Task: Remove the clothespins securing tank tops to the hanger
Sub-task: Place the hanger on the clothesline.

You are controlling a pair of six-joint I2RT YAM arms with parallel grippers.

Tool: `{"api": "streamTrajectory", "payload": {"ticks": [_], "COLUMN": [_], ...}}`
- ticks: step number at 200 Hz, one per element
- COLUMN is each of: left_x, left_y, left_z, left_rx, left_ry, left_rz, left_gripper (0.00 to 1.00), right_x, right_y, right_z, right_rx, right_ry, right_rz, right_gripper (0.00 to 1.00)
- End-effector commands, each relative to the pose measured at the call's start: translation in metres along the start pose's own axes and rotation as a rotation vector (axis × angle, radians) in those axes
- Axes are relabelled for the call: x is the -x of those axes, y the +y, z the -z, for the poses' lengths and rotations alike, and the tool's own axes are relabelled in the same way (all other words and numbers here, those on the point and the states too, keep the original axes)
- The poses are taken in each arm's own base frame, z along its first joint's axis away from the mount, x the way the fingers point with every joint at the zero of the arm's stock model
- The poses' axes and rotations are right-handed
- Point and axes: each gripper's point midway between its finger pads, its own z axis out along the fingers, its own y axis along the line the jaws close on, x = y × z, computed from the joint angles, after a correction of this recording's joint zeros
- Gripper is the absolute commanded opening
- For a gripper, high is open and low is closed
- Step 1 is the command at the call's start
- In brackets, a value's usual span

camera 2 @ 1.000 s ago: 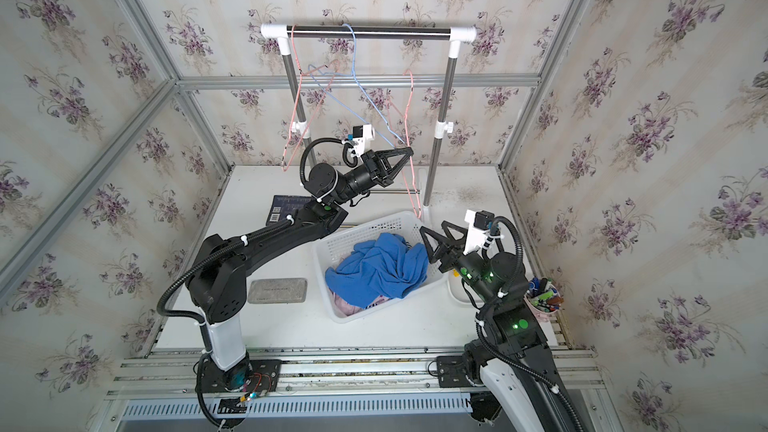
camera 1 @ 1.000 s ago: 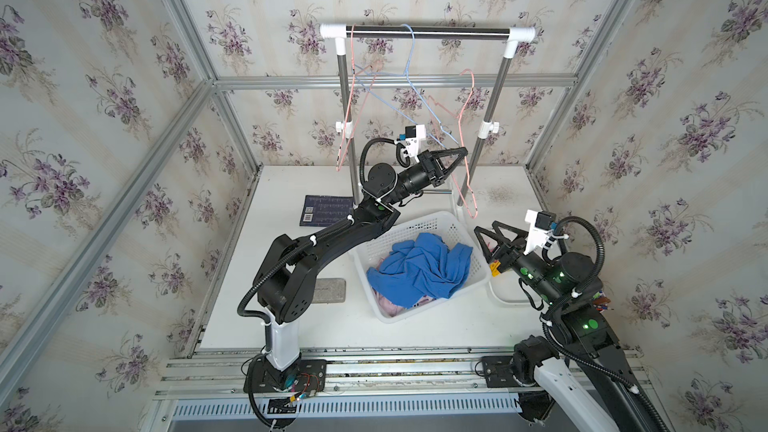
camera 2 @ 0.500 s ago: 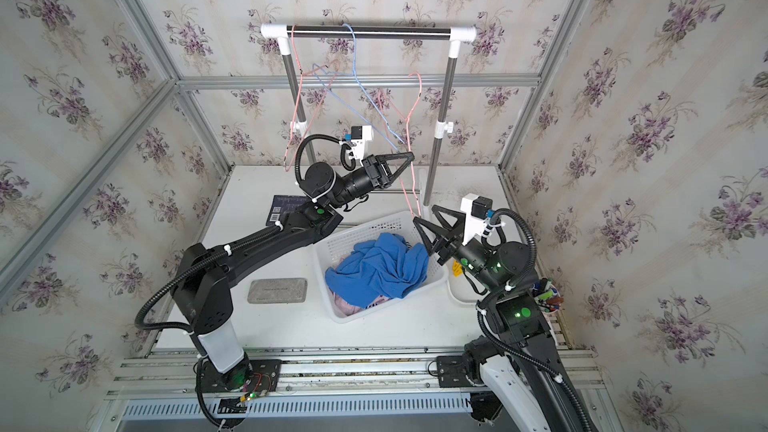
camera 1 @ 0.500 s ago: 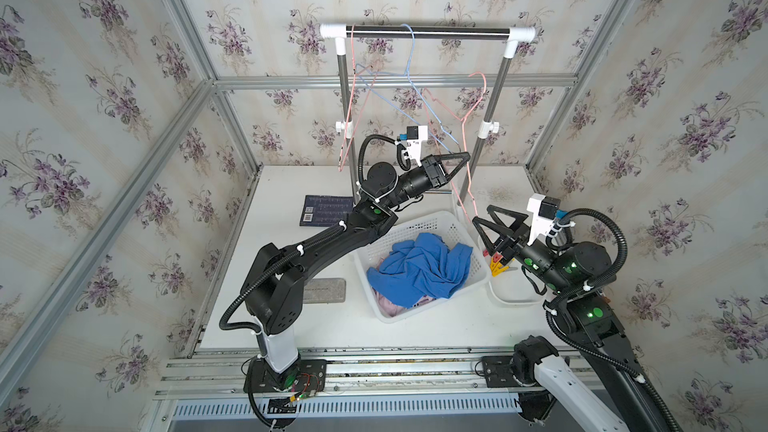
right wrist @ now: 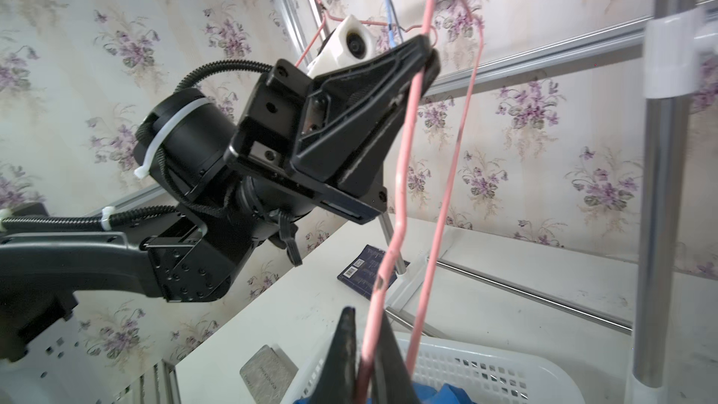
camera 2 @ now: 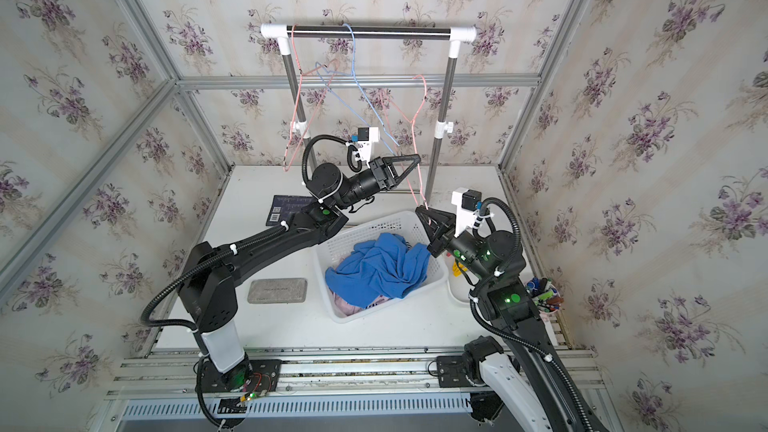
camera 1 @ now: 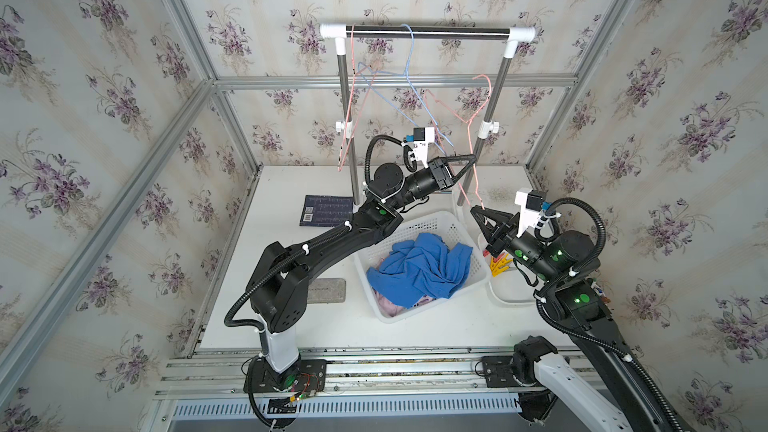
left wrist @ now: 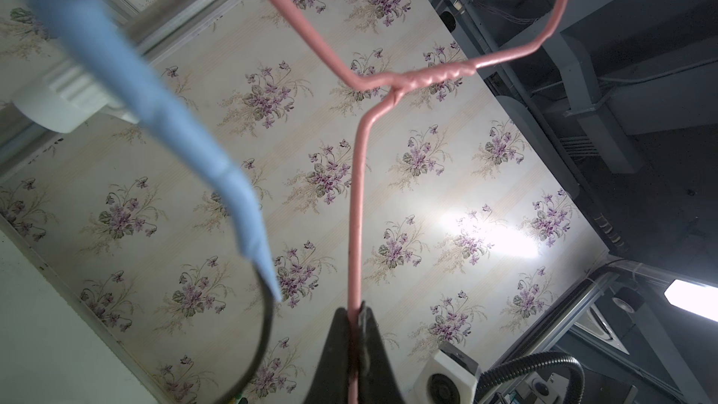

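left wrist view: the left gripper [left wrist: 355,310] is clamped on the pink hanger [left wrist: 354,207]; the right gripper [right wrist: 365,318] pinches it lower down. in a top view, the blue tank top [camera 1: 419,268] lies in the basket [camera 1: 419,224] at centre, yellow clothespins [camera 1: 498,264] just right.

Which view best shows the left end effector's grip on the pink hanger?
Right wrist: the left end effector appears whole, side-on, shut on the pink hanger. Left wrist shows only its tips pinching the wire. Both top views show it small.
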Motion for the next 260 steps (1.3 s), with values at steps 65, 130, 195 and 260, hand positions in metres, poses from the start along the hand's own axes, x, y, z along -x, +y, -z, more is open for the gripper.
{"api": "streamTrajectory", "payload": {"ticks": [65, 130, 195, 260], "left_x": [-0.006, -0.033, -0.063, -0.066], "left_y": [-0.019, -0.035, -0.009, 0.015], "left_z": [-0.006, 0.024, 0.076, 0.127], "left_rx": [-0.11, -0.035, 0.212, 0.433], "left_ry": [0.036, 0.101, 0.18, 0.201], "left_rz": [-0.007, -0.201, -0.382, -0.528], "left_gripper": [0.94, 0.99, 0.99, 0.99], "right_x": [0.031, 0.061, 0.098, 0.127], "right_y": [-0.035, -0.051, -0.044, -0.041], "right_z": [0.027, 0.007, 0.001, -0.03], "right_rx": [-0.299, -0.402, -0.408, -0.368], "right_ry": [-0.085, -0.058, -0.112, -0.122], "right_rz": [0.028, 0.095, 0.195, 0.219], "right_gripper": [0.0, 0.0, 0.0, 0.0]}}
